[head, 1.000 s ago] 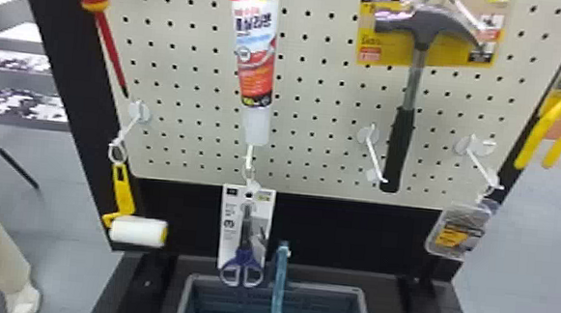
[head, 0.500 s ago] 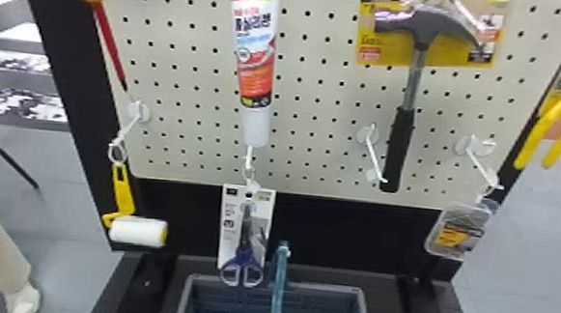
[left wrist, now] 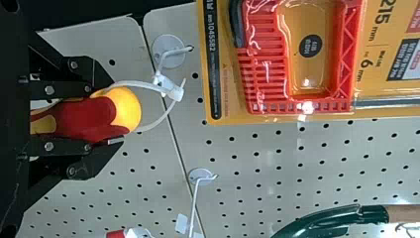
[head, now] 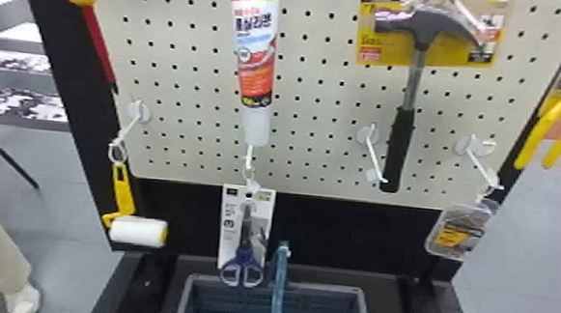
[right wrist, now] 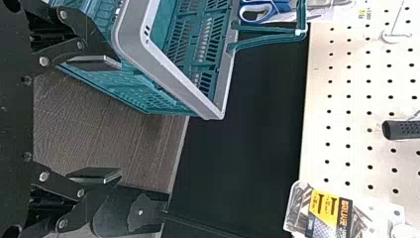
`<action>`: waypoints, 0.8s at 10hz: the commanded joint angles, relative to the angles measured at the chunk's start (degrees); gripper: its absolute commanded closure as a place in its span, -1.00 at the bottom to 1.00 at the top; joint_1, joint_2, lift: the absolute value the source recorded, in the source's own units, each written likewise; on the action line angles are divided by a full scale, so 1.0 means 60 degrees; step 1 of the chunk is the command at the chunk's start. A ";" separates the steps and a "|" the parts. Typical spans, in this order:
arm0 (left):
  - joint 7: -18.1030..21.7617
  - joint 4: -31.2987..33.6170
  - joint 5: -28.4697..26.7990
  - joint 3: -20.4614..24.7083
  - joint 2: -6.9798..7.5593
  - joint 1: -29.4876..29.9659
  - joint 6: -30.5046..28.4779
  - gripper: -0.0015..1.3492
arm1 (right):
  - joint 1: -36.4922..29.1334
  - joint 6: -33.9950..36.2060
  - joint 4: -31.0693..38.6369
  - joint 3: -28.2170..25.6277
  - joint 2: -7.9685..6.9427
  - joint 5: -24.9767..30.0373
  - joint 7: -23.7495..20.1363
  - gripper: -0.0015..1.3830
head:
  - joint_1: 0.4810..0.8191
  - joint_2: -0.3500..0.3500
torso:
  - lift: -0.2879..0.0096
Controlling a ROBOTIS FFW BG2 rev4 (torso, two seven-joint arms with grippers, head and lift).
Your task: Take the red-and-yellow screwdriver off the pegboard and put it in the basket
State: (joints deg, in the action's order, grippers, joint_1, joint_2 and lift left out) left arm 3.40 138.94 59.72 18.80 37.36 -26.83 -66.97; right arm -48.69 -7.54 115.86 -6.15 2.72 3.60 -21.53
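The red-and-yellow screwdriver is upright at the pegboard's left edge, shaft down, and the left end effector is clenched on its handle, the rounded yellow end poking out past the fingers. A white loop links that end to a hook. Beside it, a saw pack carries dark print, with a round black sticker in its window. The right end effector is empty with its fingers spread, near the gray-rimmed basket. Print in red, blue and black covers the white tube; the hammer hangs before a yellow printed card. Blue-handled scissors are on a white labeled card, and a clear pack wears a yellow-and-black label.
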 commanded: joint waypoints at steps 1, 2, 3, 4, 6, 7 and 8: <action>-0.0069 0.0246 0.0081 0.0206 0.0028 0.0171 0.0000 0.60 | -0.0032 0.0012 0.0015 0.0000 0.0015 0.0000 0.0000 -0.28 | -0.60 0.00 | 0.26; -0.0128 0.0434 0.0139 0.0397 -0.0016 0.0438 0.0015 0.60 | -0.0032 0.0026 0.0038 0.0000 0.0015 0.0015 0.0000 -0.28 | -0.60 0.00 | 0.26; -0.0201 0.0598 0.0227 0.0690 -0.0104 0.0827 0.0059 0.60 | -0.0032 0.0041 0.0062 0.0000 0.0015 0.0015 0.0000 -0.28 | -0.60 0.00 | 0.26; -0.0274 0.0832 0.0330 0.1041 -0.0236 0.1279 0.0059 0.60 | -0.0053 0.0041 0.0062 0.0000 0.0015 0.0015 0.0000 -0.28 | -0.60 0.00 | 0.26; -0.0611 0.1559 0.0549 0.1891 -0.0573 0.2283 0.0117 0.60 | -0.0053 0.0041 0.0062 0.0000 0.0015 0.0015 0.0000 -0.28 | -0.60 0.00 | 0.26; -0.0685 0.1699 0.0681 0.2199 -0.0778 0.2714 0.0161 0.60 | -0.0053 0.0041 0.0062 0.0000 0.0015 0.0029 0.0000 -0.28 | -0.60 0.00 | 0.26; -0.0860 0.2004 0.0755 0.2491 -0.1041 0.3104 0.0161 0.60 | -0.0053 0.0056 0.0085 0.0000 0.0015 0.0044 0.0000 -0.28 | -0.60 0.00 | 0.26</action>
State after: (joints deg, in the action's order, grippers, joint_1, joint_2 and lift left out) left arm -1.57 149.86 63.92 32.57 32.09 -9.78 -66.02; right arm -49.00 -7.23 116.31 -6.15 2.81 3.81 -21.53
